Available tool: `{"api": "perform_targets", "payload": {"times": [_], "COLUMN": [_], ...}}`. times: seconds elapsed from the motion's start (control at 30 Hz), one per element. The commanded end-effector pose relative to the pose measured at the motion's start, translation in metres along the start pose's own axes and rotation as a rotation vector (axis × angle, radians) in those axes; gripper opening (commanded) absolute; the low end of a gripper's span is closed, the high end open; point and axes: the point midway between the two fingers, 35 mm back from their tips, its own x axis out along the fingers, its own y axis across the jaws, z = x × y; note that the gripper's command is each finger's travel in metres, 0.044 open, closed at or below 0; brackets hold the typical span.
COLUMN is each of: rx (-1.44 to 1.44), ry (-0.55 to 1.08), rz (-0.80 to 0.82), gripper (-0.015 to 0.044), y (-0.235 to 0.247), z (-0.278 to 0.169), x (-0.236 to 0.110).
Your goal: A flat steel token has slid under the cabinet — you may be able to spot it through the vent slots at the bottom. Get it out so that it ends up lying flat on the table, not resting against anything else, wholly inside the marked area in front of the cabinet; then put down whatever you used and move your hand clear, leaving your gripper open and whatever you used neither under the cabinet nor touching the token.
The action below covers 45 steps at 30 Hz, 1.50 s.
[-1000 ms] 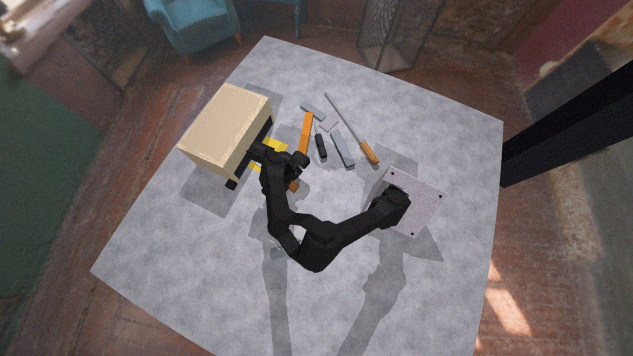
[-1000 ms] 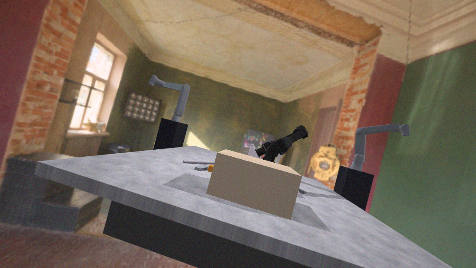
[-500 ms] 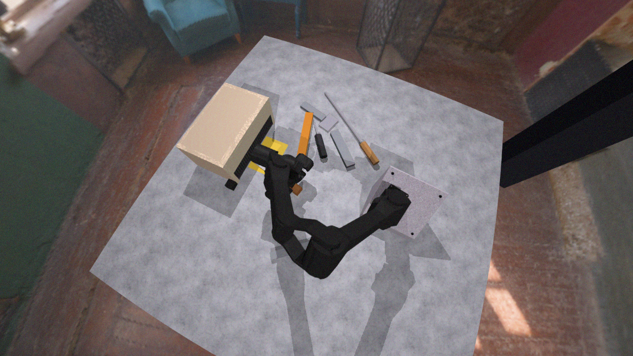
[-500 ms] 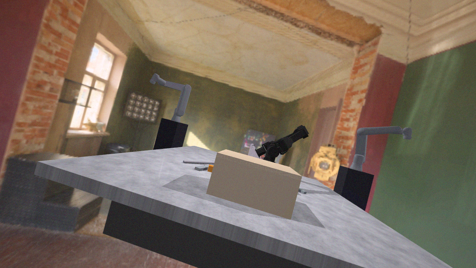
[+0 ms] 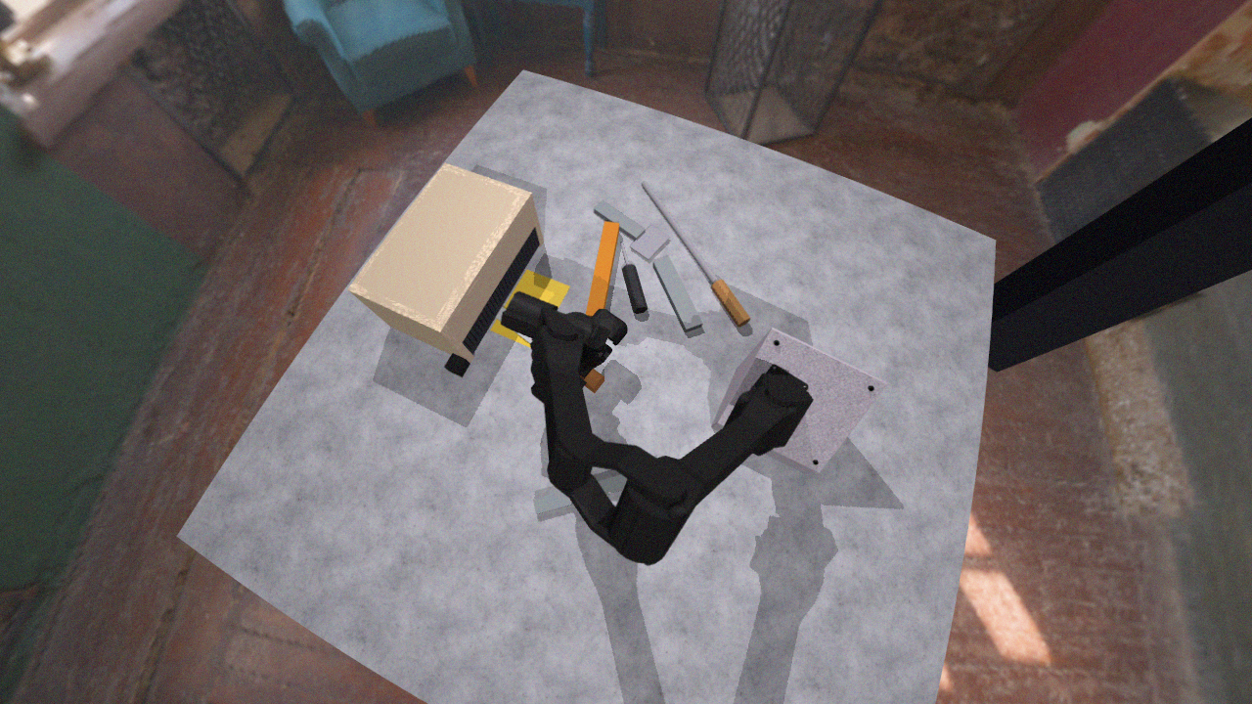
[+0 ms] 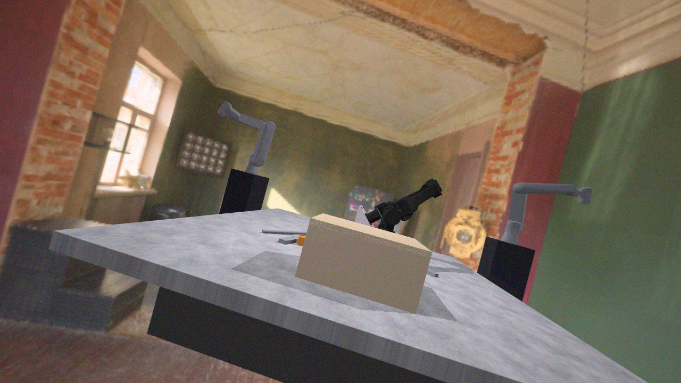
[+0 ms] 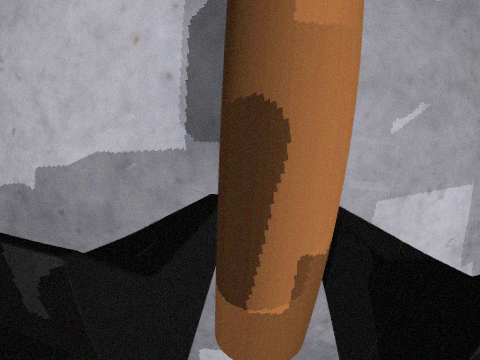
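Take the cabinet point(image 5: 446, 253) as your landmark: it sits at the left of the table point(image 5: 350, 507), with its dark vent slots point(image 5: 503, 293) facing the yellow marked area point(image 5: 544, 290) just in front. You cannot see the token anywhere; the arm covers much of that yellow patch, so you cannot tell whether it has come out. Your gripper point(image 5: 598, 350) hangs over the table just beyond the marked area from the cabinet, clamped on an orange-brown handle point(image 7: 287, 160) that fills the wrist view; only its end point(image 5: 594, 380) peeks out from above. Farther from the cabinet lie an orange bar point(image 5: 603, 267), a black cylinder point(image 5: 634, 288), grey blocks point(image 5: 678, 293) and a thin rod point(image 5: 692, 253). Likely most remains: confirming the token's place, setting the tool down, opening, backing away.
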Motion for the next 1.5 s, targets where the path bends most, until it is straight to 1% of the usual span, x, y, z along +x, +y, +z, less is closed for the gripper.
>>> {"api": "perform_targets", "payload": {"times": [0.0, 1.47], "rx": [0.007, 0.010], "ry": [0.006, 0.008], "rz": [-0.002, -0.001], "gripper": [0.0000, 0.0000], "y": [0.000, 0.003], "z": [-0.008, -0.059], "x": [0.001, 0.001]}}
